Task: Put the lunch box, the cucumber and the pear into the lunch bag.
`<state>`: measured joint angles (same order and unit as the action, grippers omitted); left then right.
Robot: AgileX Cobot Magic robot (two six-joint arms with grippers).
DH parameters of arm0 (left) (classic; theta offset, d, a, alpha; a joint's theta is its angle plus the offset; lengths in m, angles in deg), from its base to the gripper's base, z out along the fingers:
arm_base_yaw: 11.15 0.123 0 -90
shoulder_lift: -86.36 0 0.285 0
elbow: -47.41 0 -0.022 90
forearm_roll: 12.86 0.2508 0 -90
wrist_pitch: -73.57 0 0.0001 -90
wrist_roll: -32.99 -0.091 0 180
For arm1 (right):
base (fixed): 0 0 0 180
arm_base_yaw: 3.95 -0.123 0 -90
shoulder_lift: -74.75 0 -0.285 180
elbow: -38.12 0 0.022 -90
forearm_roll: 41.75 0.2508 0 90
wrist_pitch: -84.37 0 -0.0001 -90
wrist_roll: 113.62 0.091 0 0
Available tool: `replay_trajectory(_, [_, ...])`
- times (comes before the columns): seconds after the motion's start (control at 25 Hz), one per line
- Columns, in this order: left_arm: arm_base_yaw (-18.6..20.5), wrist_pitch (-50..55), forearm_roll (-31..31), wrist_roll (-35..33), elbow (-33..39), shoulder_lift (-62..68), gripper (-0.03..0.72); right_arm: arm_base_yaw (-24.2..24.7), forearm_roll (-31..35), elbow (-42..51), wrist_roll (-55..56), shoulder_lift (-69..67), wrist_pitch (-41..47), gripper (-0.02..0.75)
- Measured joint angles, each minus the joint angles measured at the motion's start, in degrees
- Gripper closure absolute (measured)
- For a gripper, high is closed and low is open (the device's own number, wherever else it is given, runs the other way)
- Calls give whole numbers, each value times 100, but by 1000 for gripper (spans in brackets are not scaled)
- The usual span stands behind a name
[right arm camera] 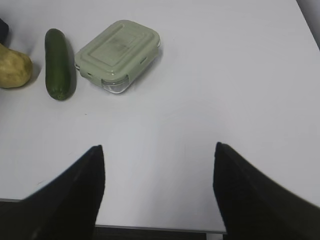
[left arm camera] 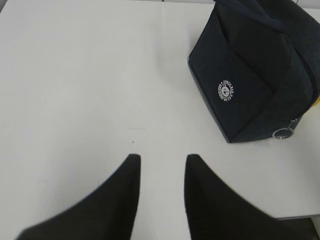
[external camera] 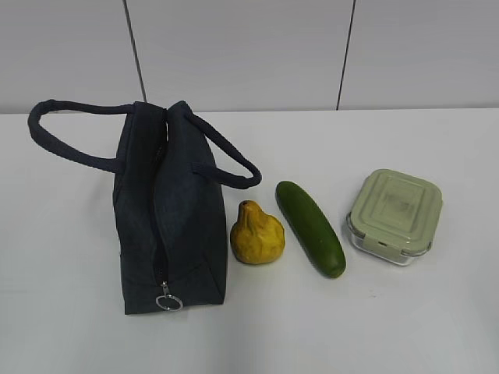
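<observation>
Lumpy pear point(external camera: 256, 234) beside smooth cucumber point(external camera: 310, 227)

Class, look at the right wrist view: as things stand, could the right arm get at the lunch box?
Probably yes: the right gripper is open, and bare table lies between it and the lunch box.

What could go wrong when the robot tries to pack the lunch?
The bag looks unzipped, with its ring pull at the near end, but its opening is narrow and may need widening. The pear sits close beside the bag, so a hand widening the opening might bump it and make it roll. The cucumber is smooth and round, so it may slip or roll when gripped. Both hands are open and away from everything.
</observation>
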<state>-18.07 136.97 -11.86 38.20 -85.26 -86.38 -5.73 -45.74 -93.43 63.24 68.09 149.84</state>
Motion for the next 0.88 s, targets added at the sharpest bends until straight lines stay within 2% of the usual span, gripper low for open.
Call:
replay_trajectory(0.72, [0,0,0,0,0,39,454,0,0,0,0,0,0,234])
replay_trajectory(0.88, [0,-18,-334,0,-134,659,452,0,0,0,0,0,0,234])
